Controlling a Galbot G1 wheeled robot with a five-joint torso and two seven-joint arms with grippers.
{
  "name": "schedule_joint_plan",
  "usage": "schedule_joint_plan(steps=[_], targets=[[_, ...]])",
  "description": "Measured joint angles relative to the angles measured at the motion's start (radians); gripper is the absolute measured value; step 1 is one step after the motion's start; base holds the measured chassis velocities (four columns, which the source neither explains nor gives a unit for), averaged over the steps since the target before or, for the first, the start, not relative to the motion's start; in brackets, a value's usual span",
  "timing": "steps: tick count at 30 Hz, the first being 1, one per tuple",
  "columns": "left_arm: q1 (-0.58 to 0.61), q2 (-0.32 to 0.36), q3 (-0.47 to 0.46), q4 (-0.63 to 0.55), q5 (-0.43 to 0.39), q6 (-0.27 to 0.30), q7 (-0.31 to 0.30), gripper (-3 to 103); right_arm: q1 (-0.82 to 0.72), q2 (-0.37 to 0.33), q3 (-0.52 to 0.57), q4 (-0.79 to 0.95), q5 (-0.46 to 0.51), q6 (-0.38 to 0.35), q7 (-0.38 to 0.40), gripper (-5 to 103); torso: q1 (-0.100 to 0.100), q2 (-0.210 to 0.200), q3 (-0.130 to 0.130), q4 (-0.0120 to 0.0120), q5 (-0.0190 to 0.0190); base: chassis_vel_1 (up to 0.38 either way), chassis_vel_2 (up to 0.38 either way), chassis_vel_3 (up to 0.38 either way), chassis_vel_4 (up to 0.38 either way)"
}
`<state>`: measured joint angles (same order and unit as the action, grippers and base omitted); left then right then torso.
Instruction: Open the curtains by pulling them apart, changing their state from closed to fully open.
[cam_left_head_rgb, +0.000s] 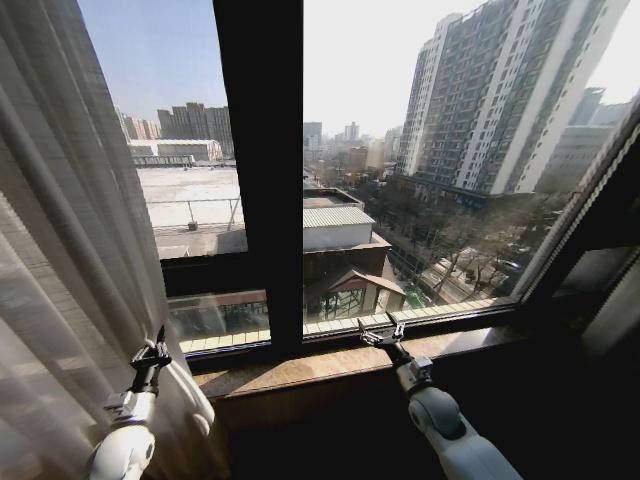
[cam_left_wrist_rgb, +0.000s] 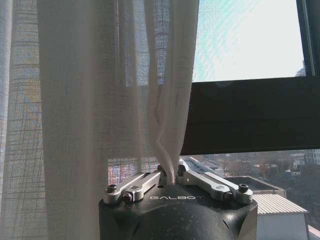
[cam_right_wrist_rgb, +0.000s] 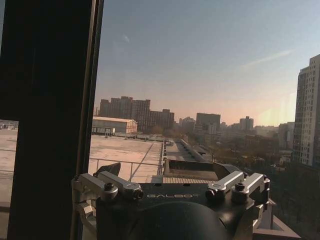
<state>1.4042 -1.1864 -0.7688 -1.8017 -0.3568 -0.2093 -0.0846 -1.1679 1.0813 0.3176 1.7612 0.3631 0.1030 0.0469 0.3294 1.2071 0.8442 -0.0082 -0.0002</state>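
Head view. The curtains (cam_left_head_rgb: 70, 250) are seen gathered at the left of the window, sheer white, pleated, hanging from above down past the sill. The left gripper (cam_left_head_rgb: 152, 352) is raised against the inner edge of the fabric, low down near sill level. The right gripper (cam_left_head_rgb: 383, 334) is held over the wooden window sill (cam_left_head_rgb: 300, 372), near the glass and well apart from any fabric. A dark central mullion (cam_left_head_rgb: 262, 170) divides the panes; the glass to its right is uncovered. At the far right edge a dark frame is noted; whether a second panel hangs there cannot be told.

Left wrist view. A narrow fold of the curtain is pinched between the jaws, which are clenched on it; the fabric is drawn into a tight twist just above the grip. The weave is a fine open mesh, judged very light, limp and easily bunched, with some risk of snagging or slipping if only a thin fold is held. A better hold is judged to be a fuller bundle of pleats at the inner edge. A dark crossbar (cam_left_wrist_rgb: 250, 115) lies behind the fabric.

Right wrist view. The jaws of the right gripper (cam_right_wrist_rgb: 175, 187) are spread and hold nothing. The mullion stands just beside it; rooftops lie beyond.
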Motion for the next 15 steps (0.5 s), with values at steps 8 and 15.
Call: schedule_joint_plan(steps=[8,15], targets=[[-0.001,-0.003,-0.005,0.009,0.001,-0.004,-0.001,0,0.000,0.000,0.000,0.000,0.000,0.000,0.000,100,0.000,0.000,0.000,0.0001,-0.0001,0.290,0.191,-0.287,-0.189],[0.001,-0.007,-0.011,0.009,0.004,-0.005,-0.002,0,0.000,0.000,0.000,0.000,0.000,0.000,0.000,100,0.000,0.000,0.000,0.0000,-0.0001,0.355,0.291,-0.380,-0.278]])
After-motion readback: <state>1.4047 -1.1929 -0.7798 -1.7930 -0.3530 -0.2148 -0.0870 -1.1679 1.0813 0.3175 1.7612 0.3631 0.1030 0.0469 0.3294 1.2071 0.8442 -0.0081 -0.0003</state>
